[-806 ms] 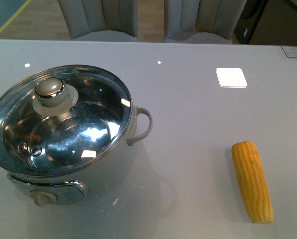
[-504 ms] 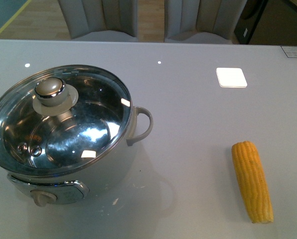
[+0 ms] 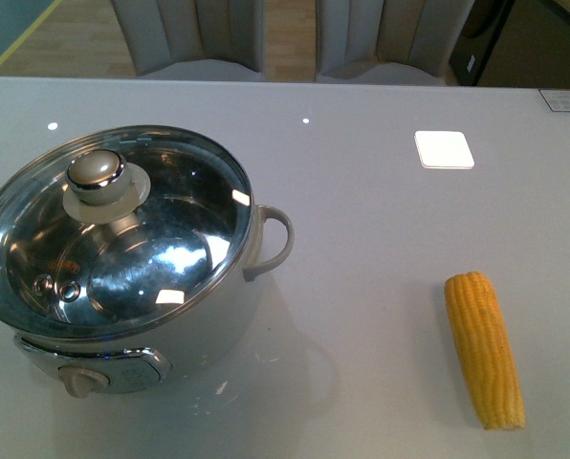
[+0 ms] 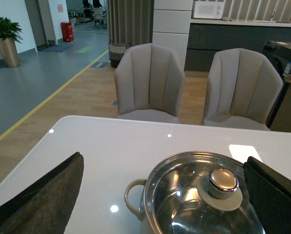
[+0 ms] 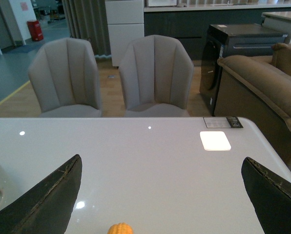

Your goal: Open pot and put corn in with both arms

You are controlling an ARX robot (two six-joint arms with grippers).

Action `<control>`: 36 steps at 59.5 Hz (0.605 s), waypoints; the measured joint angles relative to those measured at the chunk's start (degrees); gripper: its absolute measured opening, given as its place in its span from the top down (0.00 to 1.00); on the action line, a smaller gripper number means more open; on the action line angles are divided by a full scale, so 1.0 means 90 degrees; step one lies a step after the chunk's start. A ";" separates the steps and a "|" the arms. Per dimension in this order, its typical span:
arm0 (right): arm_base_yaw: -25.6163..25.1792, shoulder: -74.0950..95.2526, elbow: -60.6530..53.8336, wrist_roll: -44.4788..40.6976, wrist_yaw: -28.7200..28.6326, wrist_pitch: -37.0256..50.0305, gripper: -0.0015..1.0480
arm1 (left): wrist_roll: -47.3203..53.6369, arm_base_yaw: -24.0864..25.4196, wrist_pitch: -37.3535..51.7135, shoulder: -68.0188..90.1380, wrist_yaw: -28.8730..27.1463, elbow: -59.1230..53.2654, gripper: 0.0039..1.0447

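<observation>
The pot [image 3: 223, 320] stands at the table's front left, its glass lid [image 3: 161, 253] shut on it, with a beige knob [image 3: 96, 174] on top. The corn [image 3: 483, 349] lies on the table at the front right, well apart from the pot. Neither arm shows in the front view. In the left wrist view my left gripper [image 4: 163, 158] is open above and in front of the pot [image 4: 184, 204], with the lid knob [image 4: 222, 180] close to one finger [image 4: 277, 195]. My right gripper [image 5: 161, 160] is open and empty over bare table, and only the corn's tip [image 5: 120, 228] shows.
A white square patch [image 3: 444, 148] lies on the table [image 3: 361, 220] at the back right. Two grey chairs [image 4: 150, 80] stand beyond the far edge. A brown sofa [image 5: 262, 83] sits off the table's right side.
</observation>
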 joint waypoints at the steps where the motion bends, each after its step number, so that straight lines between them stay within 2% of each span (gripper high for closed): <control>1: 0.0000 0.0000 0.0000 0.0000 0.0000 0.0000 0.08 | -0.0034 -0.0017 -0.0087 0.0041 -0.0049 0.0019 0.06; 7: 0.0000 0.0000 0.0000 0.0000 0.0000 0.0000 0.08 | -0.0323 -0.0289 -0.1802 0.0940 -0.0512 0.0644 0.06; 9: 0.0000 -0.0005 0.0000 0.0000 0.0000 0.0000 0.08 | -0.0396 -0.0396 -0.2091 0.1112 -0.0566 0.0687 0.06; 21: 0.0000 -0.0005 0.0000 0.0000 0.0002 0.0000 0.08 | -0.0578 -0.1214 -0.2220 0.1282 -0.1117 0.0714 0.06; 26: 0.0000 -0.0005 0.0000 0.0000 0.0000 0.0000 0.08 | -0.0561 -0.1362 -0.1792 0.1617 -0.1197 0.0716 0.06; 36: 0.0000 -0.0005 0.0000 0.0000 0.0002 0.0000 0.08 | -0.0260 -0.1877 0.0879 0.4133 -0.1559 0.0920 0.06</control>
